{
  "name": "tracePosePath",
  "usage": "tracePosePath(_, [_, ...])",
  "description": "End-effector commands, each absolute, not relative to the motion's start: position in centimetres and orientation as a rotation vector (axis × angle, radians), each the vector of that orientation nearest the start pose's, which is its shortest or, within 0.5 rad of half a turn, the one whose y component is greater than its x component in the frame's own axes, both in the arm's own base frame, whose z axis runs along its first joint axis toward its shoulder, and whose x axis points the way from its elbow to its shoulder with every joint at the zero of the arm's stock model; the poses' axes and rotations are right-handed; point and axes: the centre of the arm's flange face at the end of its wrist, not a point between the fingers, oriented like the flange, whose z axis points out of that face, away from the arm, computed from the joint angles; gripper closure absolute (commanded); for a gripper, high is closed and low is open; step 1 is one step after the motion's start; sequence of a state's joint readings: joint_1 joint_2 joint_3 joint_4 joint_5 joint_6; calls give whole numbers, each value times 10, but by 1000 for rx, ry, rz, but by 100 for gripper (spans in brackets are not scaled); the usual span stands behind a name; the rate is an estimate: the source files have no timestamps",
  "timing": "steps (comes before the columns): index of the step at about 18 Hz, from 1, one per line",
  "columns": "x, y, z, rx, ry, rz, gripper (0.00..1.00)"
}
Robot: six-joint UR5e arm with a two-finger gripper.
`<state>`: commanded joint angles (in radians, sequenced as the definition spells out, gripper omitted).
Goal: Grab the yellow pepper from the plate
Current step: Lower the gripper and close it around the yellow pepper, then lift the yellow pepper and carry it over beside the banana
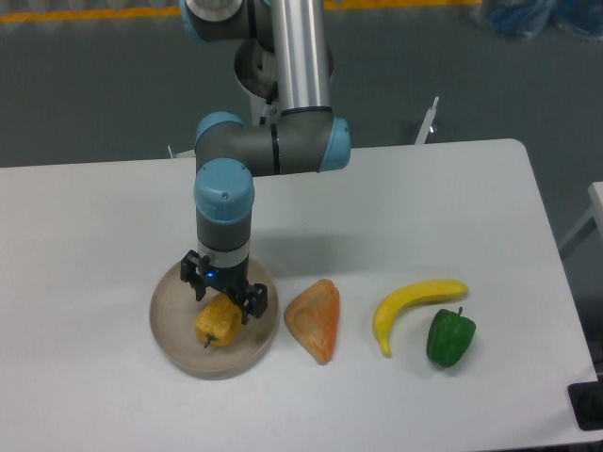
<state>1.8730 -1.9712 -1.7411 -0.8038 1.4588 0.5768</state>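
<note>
Plate (170, 331) sits near left on the table (94, 226), holding the pepper (217, 321). Gripper (223, 296) straddles the pepper's far end, jaws spread, not visibly clamped. Rightward lie an orange wedge (315, 319), a banana (415, 305) and a green pepper (450, 337).

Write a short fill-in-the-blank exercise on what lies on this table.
1. The yellow pepper lies in the ____.
2. The green pepper lies just right of the ____.
3. The end effector straddles the ____ pepper.
4. The orange wedge lies between the plate and the ____.

Missing words: plate; banana; yellow; banana
</note>
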Motion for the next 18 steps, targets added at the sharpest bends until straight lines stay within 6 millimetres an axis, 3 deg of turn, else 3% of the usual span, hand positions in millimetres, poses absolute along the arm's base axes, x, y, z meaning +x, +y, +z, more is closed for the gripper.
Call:
tracePosePath(5, [-45, 630, 267, -2880, 424, -21, 56])
tracePosePath(11, [-47, 634, 284, -2849, 433, -1, 61])
tracePosePath(16, [-66, 645, 353, -2754, 488, 179, 61])
tracePosePath(17, [-78, 643, 363, -2744, 489, 206, 61])
tracePosePath(18, [-108, 633, 378, -2740, 471, 253, 61])
